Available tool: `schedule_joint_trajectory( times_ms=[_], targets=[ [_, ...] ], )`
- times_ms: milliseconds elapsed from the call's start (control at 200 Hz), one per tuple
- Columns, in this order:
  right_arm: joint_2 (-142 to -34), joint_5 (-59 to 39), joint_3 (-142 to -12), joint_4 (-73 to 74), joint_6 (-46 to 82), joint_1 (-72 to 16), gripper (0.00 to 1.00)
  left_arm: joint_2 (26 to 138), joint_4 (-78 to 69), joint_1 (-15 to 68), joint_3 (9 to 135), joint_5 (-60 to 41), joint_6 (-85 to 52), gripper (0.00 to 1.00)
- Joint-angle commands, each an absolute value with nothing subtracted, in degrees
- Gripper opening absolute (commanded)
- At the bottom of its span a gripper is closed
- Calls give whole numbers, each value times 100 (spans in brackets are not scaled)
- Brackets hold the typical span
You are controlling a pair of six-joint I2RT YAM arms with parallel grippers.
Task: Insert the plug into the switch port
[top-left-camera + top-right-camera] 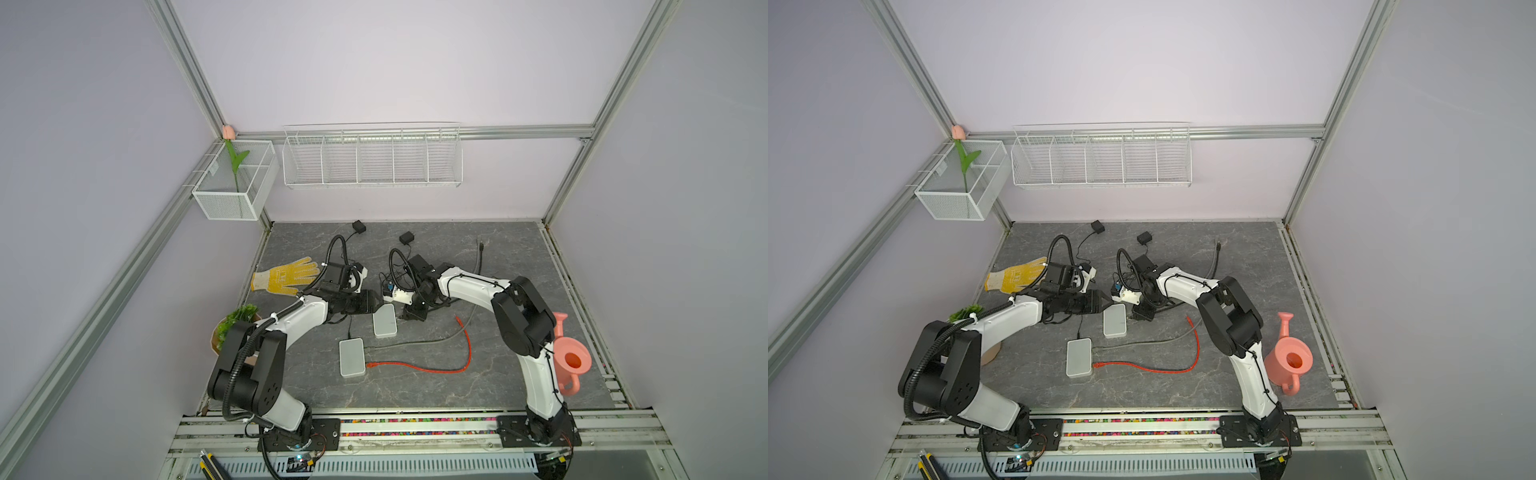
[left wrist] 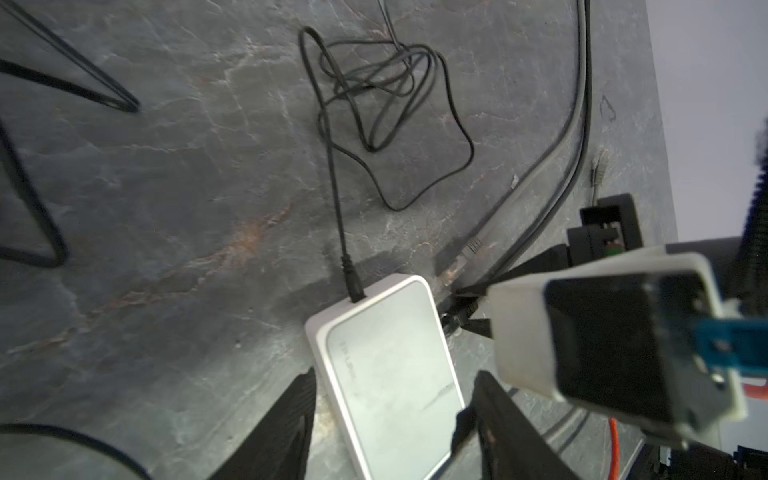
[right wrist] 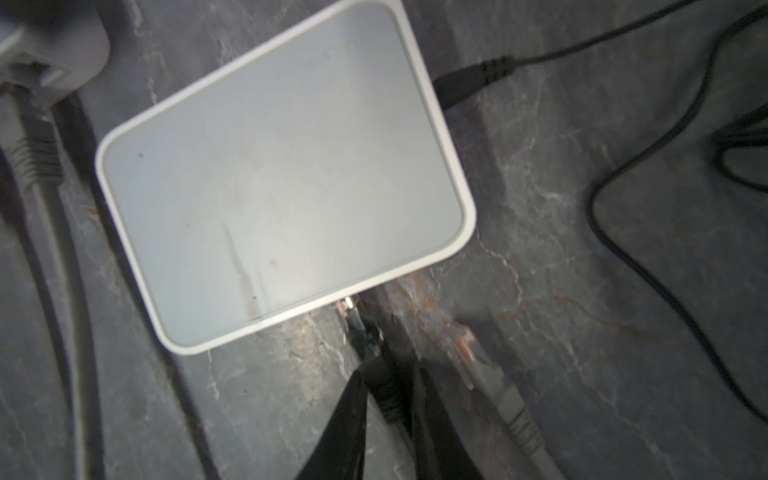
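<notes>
Half done, I reckon: right fingers [image 3: 345, 424] clamped on the black plug [image 3: 360, 332], its tip at the white switch [image 3: 282, 174] edge, not seated. Left fingers [image 2: 286, 419] spread astride the switch.

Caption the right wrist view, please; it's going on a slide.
Right claw holding a dark cable plug, tip against the edge of the white switch.

The left arm [image 1: 303, 318] and right arm [image 1: 469, 286] are bent inward over the middle of the surface [image 1: 415, 395]. The left claw [image 2: 390, 419] is held open; the right claw [image 3: 382, 368] is pinched onto the plug [image 3: 388, 395].
</notes>
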State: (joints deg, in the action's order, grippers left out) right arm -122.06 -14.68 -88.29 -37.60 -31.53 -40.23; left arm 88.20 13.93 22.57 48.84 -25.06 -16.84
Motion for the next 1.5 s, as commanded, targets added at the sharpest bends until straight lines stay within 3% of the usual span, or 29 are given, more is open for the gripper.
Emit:
schedule_joint_trajectory(
  times_ms=[0,355,640,1060,1495],
  targets=[
    [-12196,-1678,-8735,-4415,-2840,-3998,20,8654,1568,2402,4624,-2154,-1725,59],
    [-12389,-2670,-9325,-5441,-2487,-3619,12,6998,391,2659,3598,-1986,-1847,60],
    [-11924,-3683,-9606,-6096,-2678,-3064,7,5838,-499,2698,3113,-2618,-1916,59],
    [-11302,-4919,-9543,-6441,-3068,-2954,7,6406,-1266,2771,3420,-3928,-2144,57],
    [-11120,-5318,-9563,-6581,-3292,-2984,8,7115,-1667,3037,3645,-4069,-2306,50]
  ],
)
